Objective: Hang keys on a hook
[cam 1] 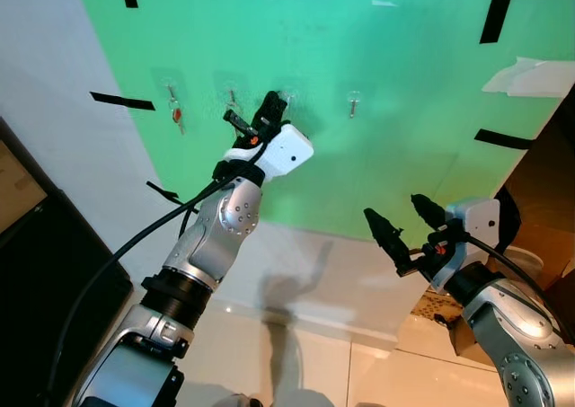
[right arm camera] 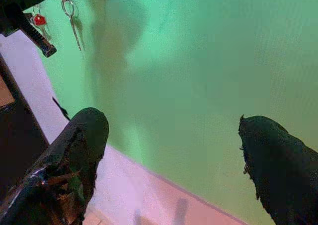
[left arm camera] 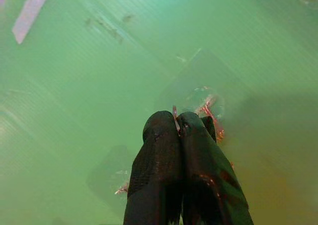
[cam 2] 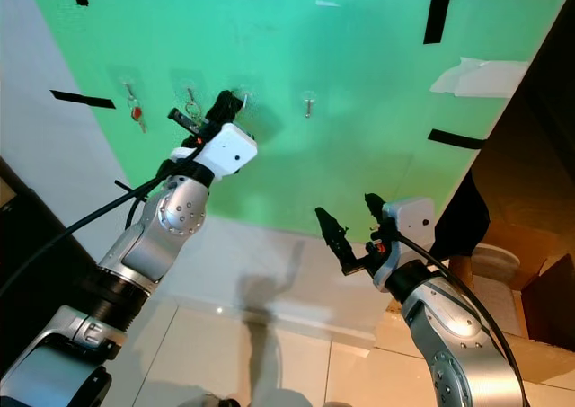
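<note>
Left pincer [cam 1: 268, 109]: raised against the green sheet taped to the wall [cam 1: 395, 110], at the third small clear adhesive hook from the left [cam 1: 289, 95]. In the left wrist view its two black fingers [left arm camera: 161, 135] are pressed together with no gap, and a thin metal sliver [left arm camera: 174, 112] pokes out between their tips. This is judged to be part of the keys or their ring; the frames do not settle which.

Other hooks: the leftmost hook already carries a key with a red tag [cam 1: 176, 114]; the second carries a ring with a plain metal key [right arm camera: 69, 11]; the fourth [cam 1: 354, 104] is bare.

Right pincer [cam 1: 404, 216]: held low and well apart from the hooks, fingers spread wide, nothing between them.

Handling judgement: the keys are light, rigid metal, smooth and liable to slip or swivel in a narrow pinch. Not fragile. The loose ring will hang and swing freely below any grip. Best hold is on the flat of a key near its head, leaving the ring opening exposed to slide over the hook. The hook is stuck on, so heavy pushing against it risks peeling it off.
</note>
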You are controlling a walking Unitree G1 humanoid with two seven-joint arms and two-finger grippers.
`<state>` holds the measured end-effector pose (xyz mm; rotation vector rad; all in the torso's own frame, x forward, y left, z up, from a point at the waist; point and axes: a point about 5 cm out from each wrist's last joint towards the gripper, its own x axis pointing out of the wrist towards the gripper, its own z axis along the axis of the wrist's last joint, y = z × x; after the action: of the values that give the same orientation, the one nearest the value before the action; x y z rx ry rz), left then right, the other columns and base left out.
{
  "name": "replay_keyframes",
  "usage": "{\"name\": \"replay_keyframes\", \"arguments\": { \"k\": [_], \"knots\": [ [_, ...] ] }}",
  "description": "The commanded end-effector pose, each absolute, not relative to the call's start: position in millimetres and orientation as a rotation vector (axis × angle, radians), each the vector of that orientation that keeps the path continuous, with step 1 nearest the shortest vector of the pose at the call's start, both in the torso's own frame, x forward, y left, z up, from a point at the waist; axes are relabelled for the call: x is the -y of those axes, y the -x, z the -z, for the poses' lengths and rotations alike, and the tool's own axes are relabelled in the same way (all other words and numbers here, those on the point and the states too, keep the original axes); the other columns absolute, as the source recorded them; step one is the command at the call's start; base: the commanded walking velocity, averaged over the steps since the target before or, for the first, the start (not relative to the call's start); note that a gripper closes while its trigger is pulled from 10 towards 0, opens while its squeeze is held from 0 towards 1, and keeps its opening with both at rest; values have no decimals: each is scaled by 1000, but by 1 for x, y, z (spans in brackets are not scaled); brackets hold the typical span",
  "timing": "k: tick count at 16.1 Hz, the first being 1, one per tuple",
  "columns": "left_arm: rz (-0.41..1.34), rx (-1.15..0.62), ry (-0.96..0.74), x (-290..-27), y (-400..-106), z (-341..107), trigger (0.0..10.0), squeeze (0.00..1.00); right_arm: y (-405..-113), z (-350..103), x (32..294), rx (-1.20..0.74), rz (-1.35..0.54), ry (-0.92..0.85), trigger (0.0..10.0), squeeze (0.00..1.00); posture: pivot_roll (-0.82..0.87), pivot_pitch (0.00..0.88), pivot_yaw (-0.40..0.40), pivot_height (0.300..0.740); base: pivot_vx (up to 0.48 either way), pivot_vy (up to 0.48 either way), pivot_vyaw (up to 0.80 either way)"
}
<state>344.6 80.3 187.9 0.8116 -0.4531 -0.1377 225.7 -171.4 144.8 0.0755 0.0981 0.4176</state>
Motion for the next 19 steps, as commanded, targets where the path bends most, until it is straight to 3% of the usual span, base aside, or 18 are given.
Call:
{"name": "replay_keyframes", "arguments": {
  "k": [1,5,11,16,19],
  "knots": [
    [118,452,-816,-86,-346,-188,10000,0,-225,-151,168,-79,-445,-68,10000,0,-222,0,30,740,0,0,0],
    [122,466,-823,-83,-353,-193,10000,0,-226,-153,169,-71,-450,-63,10000,0,-231,0,33,740,0,0,0],
    [133,245,-730,-98,-353,-159,10000,0,-222,-152,170,-80,-459,-50,10000,0,-231,0,24,740,0,0,0],
    [195,245,-630,-94,-349,-156,10000,0,-225,-153,171,-76,-452,-46,10000,0,-226,0,28,740,0,0,0],
    [190,338,-650,-88,-350,-171,10000,0,-225,-154,171,-68,-448,-52,10000,0,-228,0,34,740,0,0,0]
  ]
}}
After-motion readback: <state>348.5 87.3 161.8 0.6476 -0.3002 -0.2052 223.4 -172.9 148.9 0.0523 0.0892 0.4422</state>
